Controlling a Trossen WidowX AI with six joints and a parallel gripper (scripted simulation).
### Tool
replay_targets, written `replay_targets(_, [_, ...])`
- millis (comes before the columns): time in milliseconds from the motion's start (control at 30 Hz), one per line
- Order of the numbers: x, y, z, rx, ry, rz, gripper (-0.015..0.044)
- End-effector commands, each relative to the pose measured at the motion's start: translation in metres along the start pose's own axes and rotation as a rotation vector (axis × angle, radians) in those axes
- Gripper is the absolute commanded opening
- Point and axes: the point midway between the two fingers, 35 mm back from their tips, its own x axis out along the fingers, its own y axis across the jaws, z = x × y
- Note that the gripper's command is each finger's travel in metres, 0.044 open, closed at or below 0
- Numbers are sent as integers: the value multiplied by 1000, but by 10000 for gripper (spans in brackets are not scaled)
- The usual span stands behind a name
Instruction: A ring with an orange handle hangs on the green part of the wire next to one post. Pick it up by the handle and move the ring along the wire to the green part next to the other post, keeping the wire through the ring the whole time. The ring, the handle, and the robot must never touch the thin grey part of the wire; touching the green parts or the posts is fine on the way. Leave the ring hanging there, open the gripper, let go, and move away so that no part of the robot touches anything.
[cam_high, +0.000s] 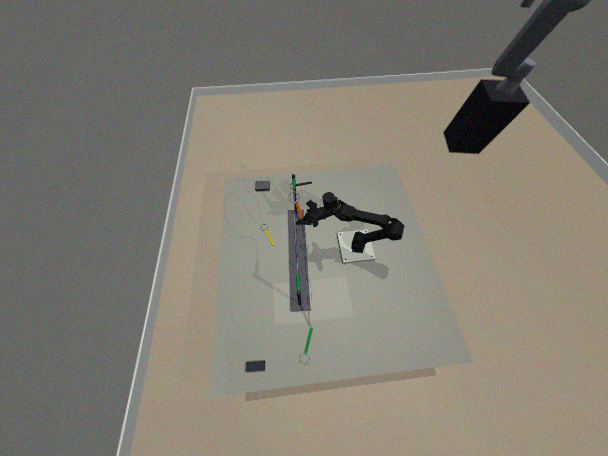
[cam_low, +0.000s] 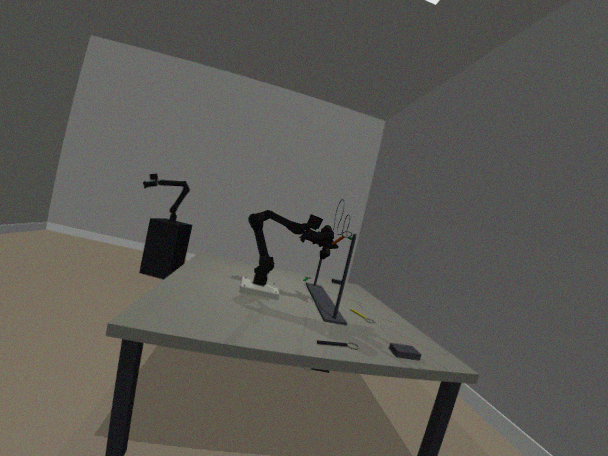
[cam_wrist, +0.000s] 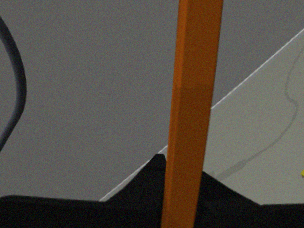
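Note:
My gripper (cam_high: 301, 221) (cam_low: 334, 245) (cam_wrist: 166, 162) is shut on the orange handle (cam_high: 299, 209) (cam_low: 339, 240) (cam_wrist: 195, 100). The handle slants up from the fingers to its ring, which is at the inner end of the green part (cam_high: 294, 183) beside the far post (cam_low: 346, 275) in the top view. The ring looks to be around the wire, but contact cannot be told. The grey wire rises in tall loops in the exterior view. The other green part (cam_high: 298, 283) is beside the other post (cam_high: 299, 299) (cam_low: 318, 270). A dark curved piece at the left edge of the wrist view is probably wire.
The posts stand on a dark base (cam_high: 294, 250) (cam_low: 320, 300). Loose ring tools with yellow (cam_high: 269, 237) (cam_low: 358, 314), green (cam_high: 308, 341) and black (cam_high: 304, 183) (cam_low: 331, 343) handles lie on the table. Dark boxes (cam_high: 262, 186) (cam_high: 255, 366) also lie there.

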Motion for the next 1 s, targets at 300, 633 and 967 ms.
replay_targets(300, [-26, 49, 8, 298, 184, 128, -150])
replay_targets(633, [-30, 79, 21, 495, 182, 213, -150])
replay_targets(967, [-35, 104, 39, 664, 176, 287, -150])
